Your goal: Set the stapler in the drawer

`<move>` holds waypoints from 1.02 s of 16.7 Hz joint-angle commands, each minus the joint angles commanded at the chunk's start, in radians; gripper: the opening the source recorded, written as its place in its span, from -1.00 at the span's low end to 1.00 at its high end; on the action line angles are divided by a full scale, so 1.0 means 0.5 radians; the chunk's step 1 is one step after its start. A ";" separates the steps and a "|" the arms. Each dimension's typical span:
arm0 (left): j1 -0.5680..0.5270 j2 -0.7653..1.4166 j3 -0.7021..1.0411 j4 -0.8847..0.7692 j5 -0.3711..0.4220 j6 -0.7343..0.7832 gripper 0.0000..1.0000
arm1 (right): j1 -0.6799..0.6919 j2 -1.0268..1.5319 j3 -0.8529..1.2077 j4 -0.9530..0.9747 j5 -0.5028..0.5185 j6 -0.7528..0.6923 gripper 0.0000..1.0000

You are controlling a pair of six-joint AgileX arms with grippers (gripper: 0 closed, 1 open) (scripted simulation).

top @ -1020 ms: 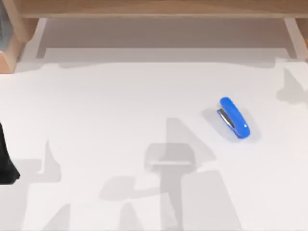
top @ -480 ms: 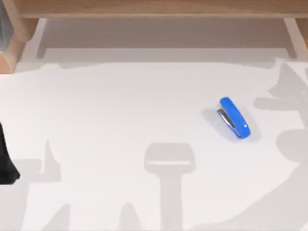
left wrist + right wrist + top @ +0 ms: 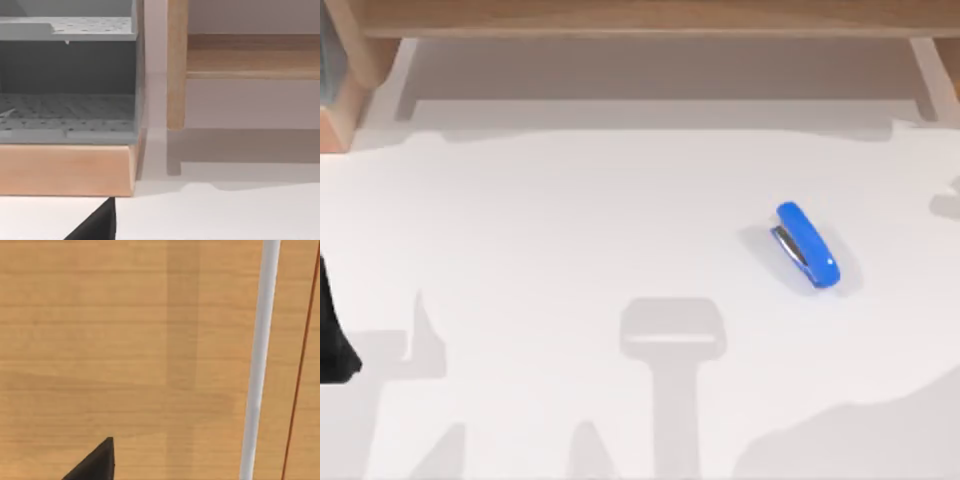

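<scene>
- Top view: stapler lies flat on the white table, right of centre, long axis running diagonally, silver strip on the side facing the table's left. Nothing touching it.
- Wooden frame runs along the far edge of the table; stapler sits well apart from it, on bare tabletop.
- My left arm is a dark shape at the table's left edge, well apart from the stapler.
- Left wrist view: grey perforated shelf unit on a wooden base, a wooden post just beside it. One dark fingertip of my left pincer at the frame edge; cannot tell if it's spread or pressed together.
- Right wrist view: wood-grain surface with a white bar across it. One dark fingertip of my right pincer visible; can't tell its state either.
</scene>
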 joint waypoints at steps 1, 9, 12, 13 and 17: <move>0.000 0.000 0.000 0.000 0.000 0.000 1.00 | 0.000 0.000 0.000 0.000 0.000 0.000 1.00; 0.000 0.000 0.000 0.000 0.000 0.000 1.00 | 0.043 0.093 0.206 -0.114 0.045 -0.001 1.00; 0.000 0.000 0.000 0.000 0.000 0.000 1.00 | 0.048 0.104 0.230 -0.127 0.049 -0.002 1.00; 0.000 0.000 0.000 0.000 0.000 0.000 1.00 | 0.048 0.104 0.230 -0.127 0.049 -0.002 1.00; 0.000 0.000 0.000 0.000 0.000 0.000 1.00 | 0.048 0.104 0.230 -0.127 0.049 -0.002 0.55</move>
